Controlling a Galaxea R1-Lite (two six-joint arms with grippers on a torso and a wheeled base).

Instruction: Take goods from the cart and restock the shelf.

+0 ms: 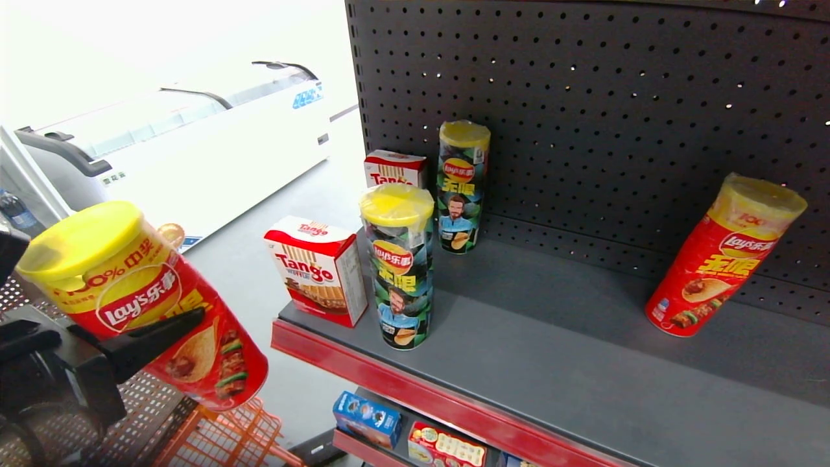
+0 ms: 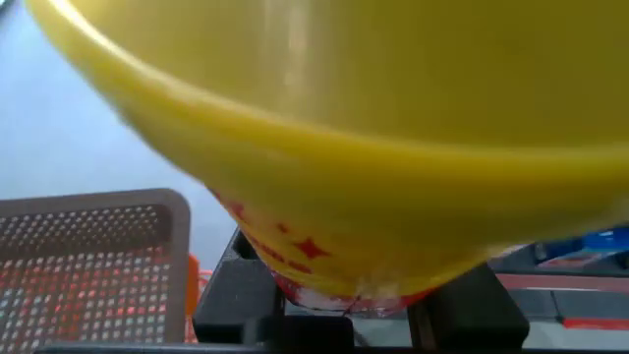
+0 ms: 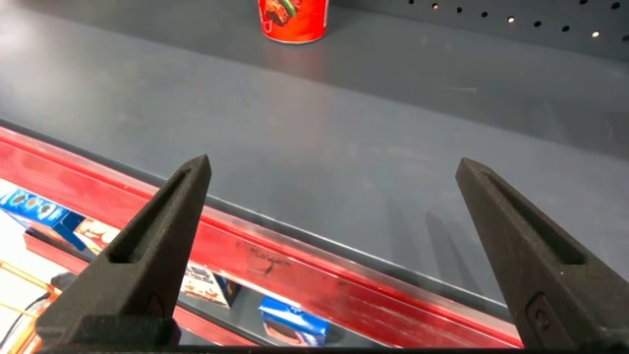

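The left gripper is clamped round a red chip can with a yellow lid. It holds the can tilted, lid uppermost, off the left front corner of the shelf and above the orange cart. The right gripper hangs over the shelf's red front edge, fingers spread wide, gripping nothing. On the shelf a second red can stands near the back panel toward the right. Two dark cans and two wafer boxes stand at its left end.

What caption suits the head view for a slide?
Left pincer holds a red chip can over the cart, beside a part-stocked shelf.
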